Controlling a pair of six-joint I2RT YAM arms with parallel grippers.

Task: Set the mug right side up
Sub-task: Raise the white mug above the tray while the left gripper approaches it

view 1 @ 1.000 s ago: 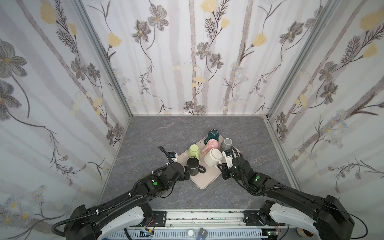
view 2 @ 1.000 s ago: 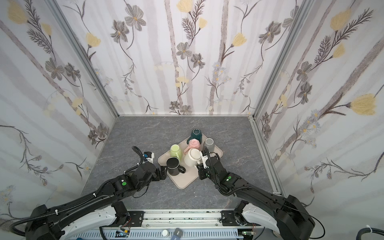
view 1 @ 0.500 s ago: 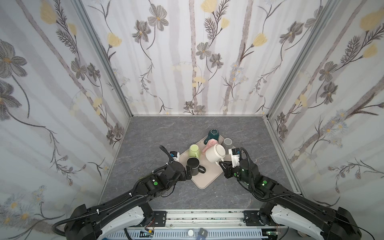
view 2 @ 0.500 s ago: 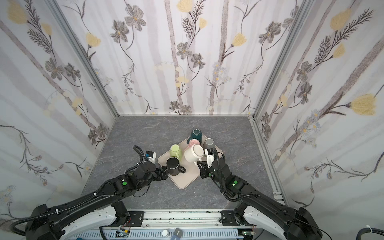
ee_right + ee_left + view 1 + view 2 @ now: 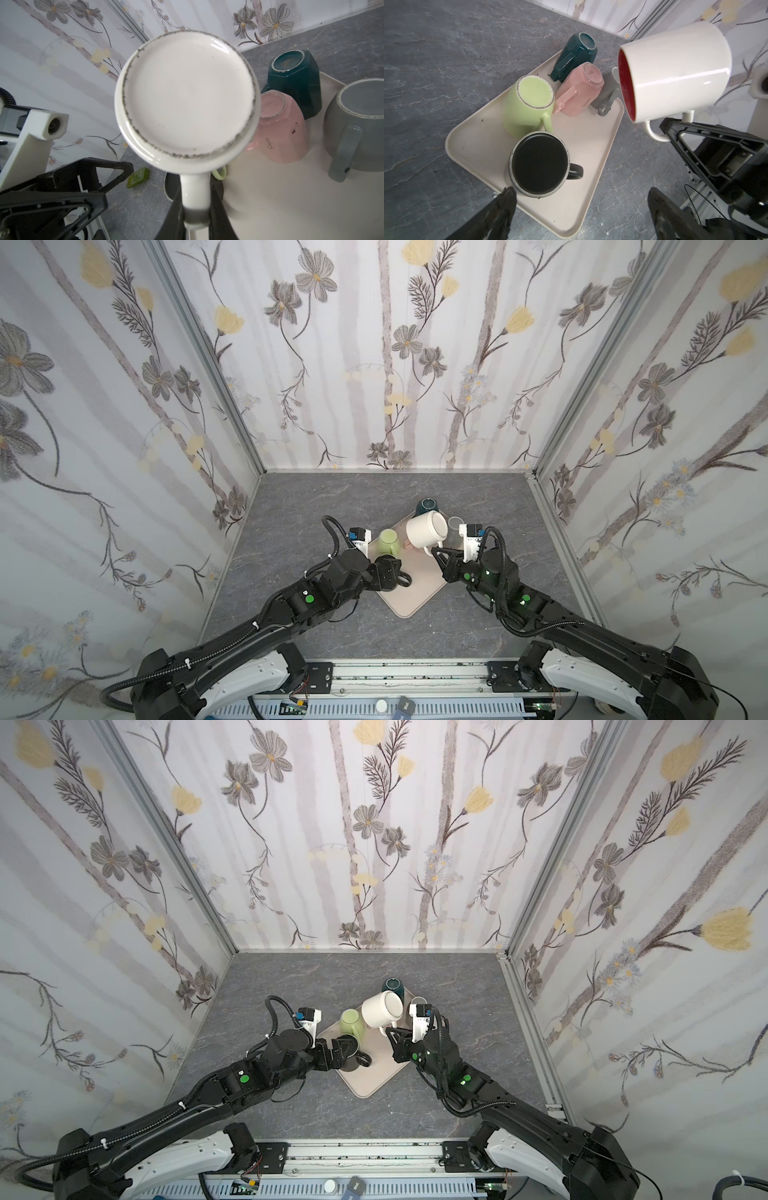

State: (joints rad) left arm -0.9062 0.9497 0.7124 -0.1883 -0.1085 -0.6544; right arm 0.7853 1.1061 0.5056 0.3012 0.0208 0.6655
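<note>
White mug (image 5: pixel 427 529) aloft, axis near level, mouth leftward

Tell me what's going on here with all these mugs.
The right gripper is clamped on the handle of a white mug and holds it in the air above the beige tray, tipped roughly on its side, not yet upright. The left gripper is open and empty, hovering by the black mug. The green, pink, teal and grey mugs sit upside down on the tray.
</note>
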